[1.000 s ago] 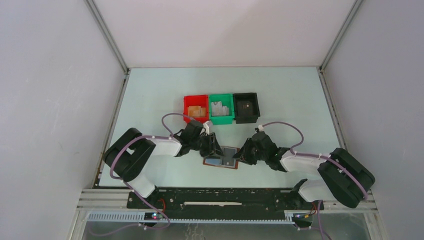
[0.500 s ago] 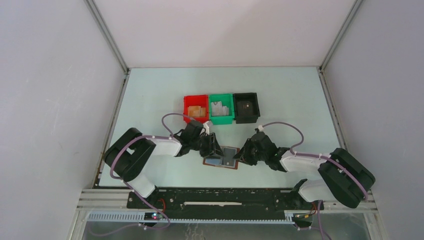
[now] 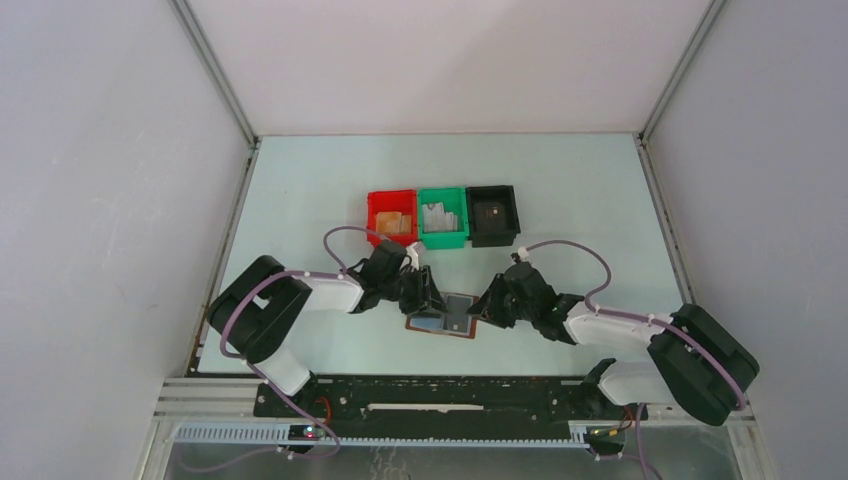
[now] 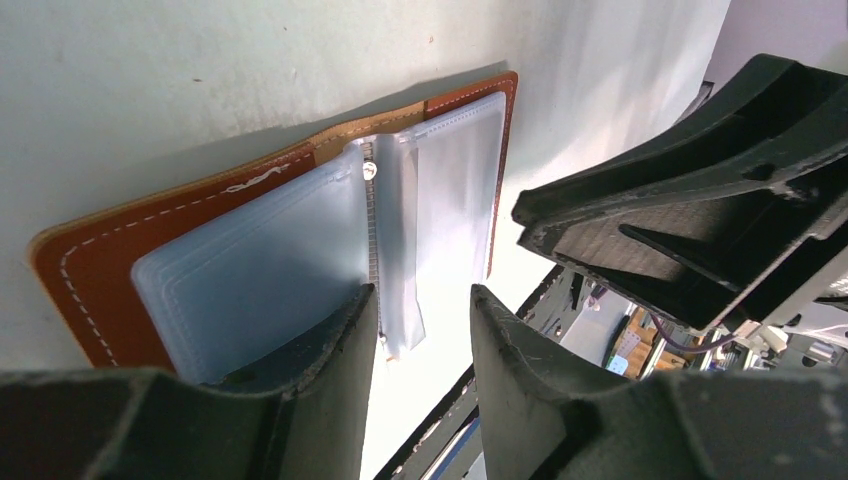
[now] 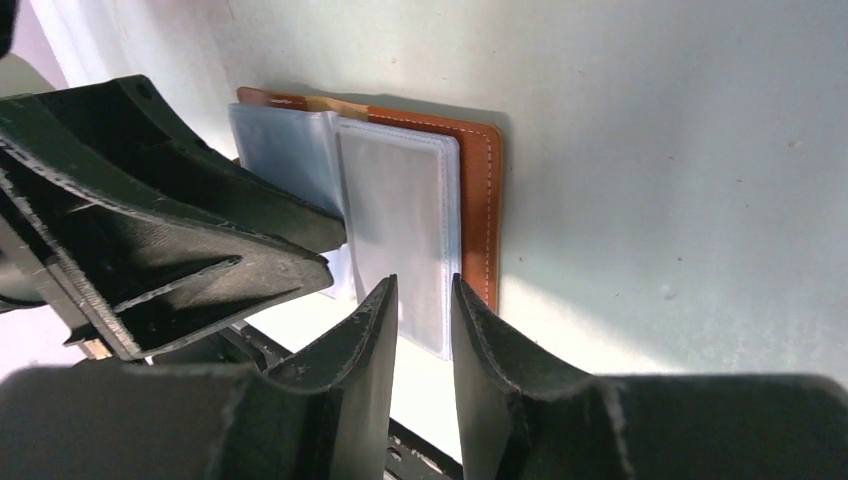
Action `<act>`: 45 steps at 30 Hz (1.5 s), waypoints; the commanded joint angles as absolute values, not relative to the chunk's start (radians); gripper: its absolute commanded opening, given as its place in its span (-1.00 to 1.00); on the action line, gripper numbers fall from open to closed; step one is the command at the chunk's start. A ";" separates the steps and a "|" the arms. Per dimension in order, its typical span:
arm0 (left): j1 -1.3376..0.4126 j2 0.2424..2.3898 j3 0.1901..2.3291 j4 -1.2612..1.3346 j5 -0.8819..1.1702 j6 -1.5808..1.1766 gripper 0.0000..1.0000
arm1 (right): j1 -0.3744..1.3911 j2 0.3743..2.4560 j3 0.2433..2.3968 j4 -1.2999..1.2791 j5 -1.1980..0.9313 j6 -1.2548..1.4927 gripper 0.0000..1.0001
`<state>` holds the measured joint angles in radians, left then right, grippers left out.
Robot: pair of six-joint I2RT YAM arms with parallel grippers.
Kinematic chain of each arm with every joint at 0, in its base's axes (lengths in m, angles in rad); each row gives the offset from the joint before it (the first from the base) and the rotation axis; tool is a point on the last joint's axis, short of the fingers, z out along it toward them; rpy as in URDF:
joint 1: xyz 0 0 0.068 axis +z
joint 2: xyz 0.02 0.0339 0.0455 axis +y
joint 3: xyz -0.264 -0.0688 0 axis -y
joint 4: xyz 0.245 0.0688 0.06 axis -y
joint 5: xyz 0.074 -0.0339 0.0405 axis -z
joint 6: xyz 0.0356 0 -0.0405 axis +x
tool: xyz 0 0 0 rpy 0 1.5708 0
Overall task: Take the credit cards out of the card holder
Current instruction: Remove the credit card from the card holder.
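The left hand point(image 4: 421, 300) is a little open around a clear flap point(image 4: 398, 250), maybe to lift it. The right hand point(image 5: 422, 285), a little open too, waits at the wallet point(image 3: 445, 320), which lies open on the table point(image 3: 330, 190), low in the middle of the top view. I see no cards; they are likely still inside.

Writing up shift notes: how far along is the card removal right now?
Done: the card holder lies open. In hand: the left gripper straddles a sleeve leaf at the spine; the right gripper sits at the other panel's edge, jaws slightly apart. Remaining: nothing lies outside it, so all the extraction.
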<state>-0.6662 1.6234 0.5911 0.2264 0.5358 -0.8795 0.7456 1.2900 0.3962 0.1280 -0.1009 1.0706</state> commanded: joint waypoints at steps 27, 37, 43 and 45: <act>-0.664 1.658 0.601 0.210 0.541 -0.848 -0.11 | 0.758 1.364 0.458 0.184 -0.142 1.020 -0.31; -0.664 1.658 0.603 0.208 0.541 -0.847 -0.12 | 0.760 1.317 0.463 0.085 -0.058 1.021 -0.31; -0.664 1.661 0.607 0.204 0.542 -0.841 -0.12 | 0.759 1.289 0.463 0.095 -0.066 1.008 -0.31; -0.664 1.664 0.607 0.204 0.543 -0.841 -0.12 | 0.760 1.296 0.463 0.106 -0.078 1.005 -0.31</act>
<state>-0.6643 1.6386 0.5926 0.2386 0.5541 -0.8799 0.7517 1.3109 0.4313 0.0933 -0.0872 1.0302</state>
